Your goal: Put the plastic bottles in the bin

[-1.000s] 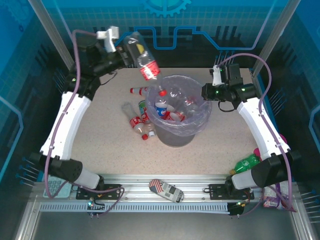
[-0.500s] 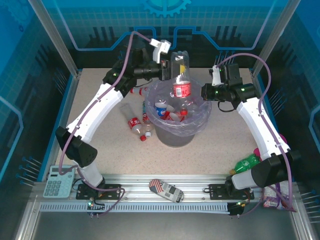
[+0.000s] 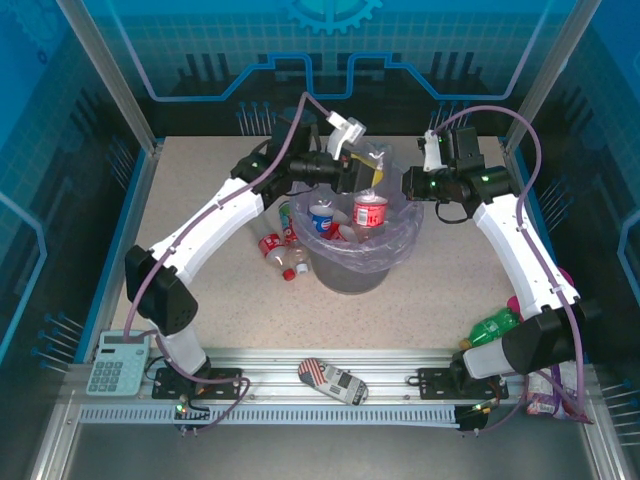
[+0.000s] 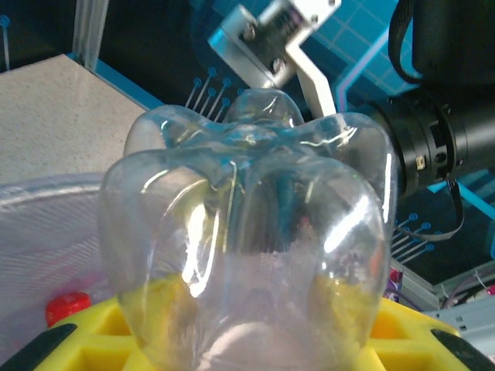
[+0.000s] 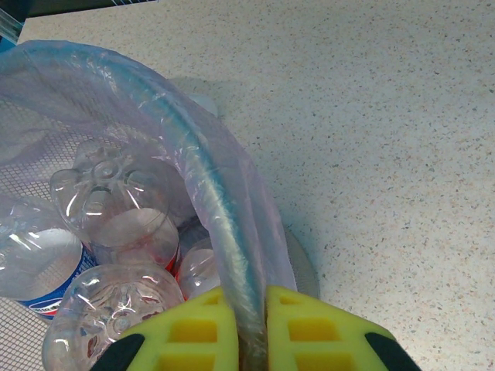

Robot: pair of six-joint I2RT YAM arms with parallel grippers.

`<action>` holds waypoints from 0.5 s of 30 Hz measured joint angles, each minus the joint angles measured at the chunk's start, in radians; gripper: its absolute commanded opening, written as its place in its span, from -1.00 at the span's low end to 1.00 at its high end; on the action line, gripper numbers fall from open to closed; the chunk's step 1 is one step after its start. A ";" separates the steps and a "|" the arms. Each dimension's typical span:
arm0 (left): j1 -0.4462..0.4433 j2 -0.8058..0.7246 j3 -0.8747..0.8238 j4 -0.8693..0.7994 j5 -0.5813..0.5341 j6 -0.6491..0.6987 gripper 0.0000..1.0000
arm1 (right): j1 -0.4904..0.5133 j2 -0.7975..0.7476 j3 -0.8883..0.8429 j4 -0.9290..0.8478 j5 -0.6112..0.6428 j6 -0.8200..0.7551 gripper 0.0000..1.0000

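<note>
Several bottles (image 3: pixel 322 218) lie in the bin (image 3: pixel 345 278); a few wait on the bench (image 3: pixel 450 285). The left tool (image 3: pixel 360 168) clamps a bottle (image 4: pixel 247 232) above it; the right tool (image 5: pixel 246 328) pinches its rim.

A bottle (image 3: pixel 369 208) is held by the left gripper (image 3: pixel 361 177) over the bin (image 3: pixel 345 276), whose rim is pinched at 2 o'clock by the right gripper (image 3: pixel 411 186).

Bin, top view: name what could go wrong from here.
The clear bottle in the left claw hangs neck-down over a bin piled with bottles; released, it might bounce out. The right claw pinches the bin's rim; any tug could tip it.
</note>
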 measured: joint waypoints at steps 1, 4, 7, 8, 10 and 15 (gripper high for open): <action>-0.002 0.006 0.000 -0.002 0.006 0.008 -1.00 | 0.000 0.000 0.000 0.000 0.000 0.000 -0.94; -0.008 0.017 -0.012 -0.006 0.015 0.031 -1.00 | 0.000 0.000 0.000 0.000 0.000 0.000 -0.93; -0.011 0.030 -0.024 -0.024 0.015 0.048 -1.00 | 0.000 0.000 0.000 0.000 0.000 0.000 -0.94; -0.012 0.034 -0.029 -0.025 0.015 0.052 -1.00 | 0.000 0.000 0.000 -0.001 0.000 0.000 -0.93; -0.013 0.039 -0.030 -0.018 0.015 0.054 -1.00 | 0.000 0.000 0.000 -0.003 0.001 0.000 -0.94; -0.018 0.039 -0.032 -0.016 0.015 0.063 -1.00 | 0.000 0.000 0.000 -0.004 0.004 0.000 -0.94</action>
